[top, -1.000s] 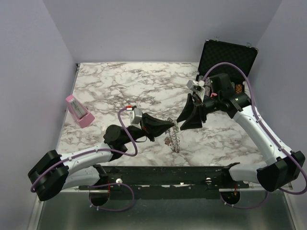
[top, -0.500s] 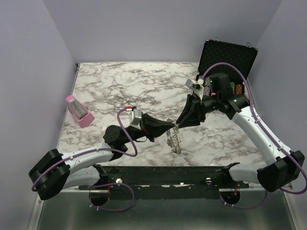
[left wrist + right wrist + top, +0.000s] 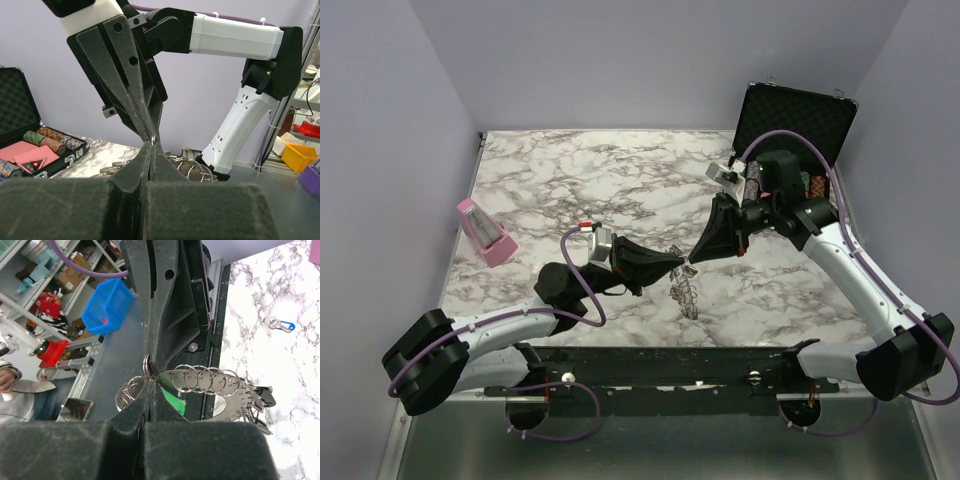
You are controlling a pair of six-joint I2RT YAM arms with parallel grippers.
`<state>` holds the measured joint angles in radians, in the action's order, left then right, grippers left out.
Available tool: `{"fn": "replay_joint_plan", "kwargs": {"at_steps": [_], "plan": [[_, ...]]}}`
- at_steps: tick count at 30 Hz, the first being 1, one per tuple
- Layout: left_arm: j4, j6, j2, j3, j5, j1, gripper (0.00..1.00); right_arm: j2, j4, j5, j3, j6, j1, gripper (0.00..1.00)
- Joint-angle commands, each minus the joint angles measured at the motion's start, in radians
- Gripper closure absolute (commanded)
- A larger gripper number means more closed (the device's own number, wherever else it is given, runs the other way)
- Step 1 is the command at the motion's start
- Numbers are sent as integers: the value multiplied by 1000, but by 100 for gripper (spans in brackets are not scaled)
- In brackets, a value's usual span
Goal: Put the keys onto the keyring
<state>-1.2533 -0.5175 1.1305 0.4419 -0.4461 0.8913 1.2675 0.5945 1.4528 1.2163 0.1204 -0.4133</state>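
The left gripper (image 3: 675,262) and right gripper (image 3: 694,258) meet tip to tip above the middle of the table (image 3: 620,180). Each has its jaws pressed together, apparently on the same small loop of the keyring (image 3: 200,377). The rest hangs below them with a green key (image 3: 173,401) dangling from it. A blue key (image 3: 281,325) lies apart on the marble. The bunch is probably light, stiff, slick metal that swings freely. The thin wire suits a fingertip pinch, and the keys are best taken by their plastic heads.
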Motion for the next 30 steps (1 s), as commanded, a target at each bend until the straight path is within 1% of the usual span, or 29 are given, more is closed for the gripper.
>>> {"fn": "replay_joint_plan", "kwargs": {"at_steps": [1,7,15,18,20,22,26,30], "plan": [[-94,-3,-15,9,-28,-6,100,-8,-102,53,-35,-117,-7,99],[-132,-12,-18,9,-58,-22,100,-17,-286,84,-109,-307,-8,99],[-234,-70,54,44,-82,-26,100,-22,-378,78,-153,-387,-28,95],[-238,-69,58,43,-80,-26,100,-33,-381,78,-150,-389,-30,91],[-221,-62,46,37,-83,-26,100,-39,-381,77,-141,-387,-28,81],[-196,-52,25,23,-80,-28,100,-45,-381,87,-127,-387,-18,75],[-143,-33,-24,-6,-77,-31,100,-43,-372,101,-98,-378,7,71],[-112,-33,-41,-20,-80,-31,100,-27,-241,78,-38,-262,7,64]]}}
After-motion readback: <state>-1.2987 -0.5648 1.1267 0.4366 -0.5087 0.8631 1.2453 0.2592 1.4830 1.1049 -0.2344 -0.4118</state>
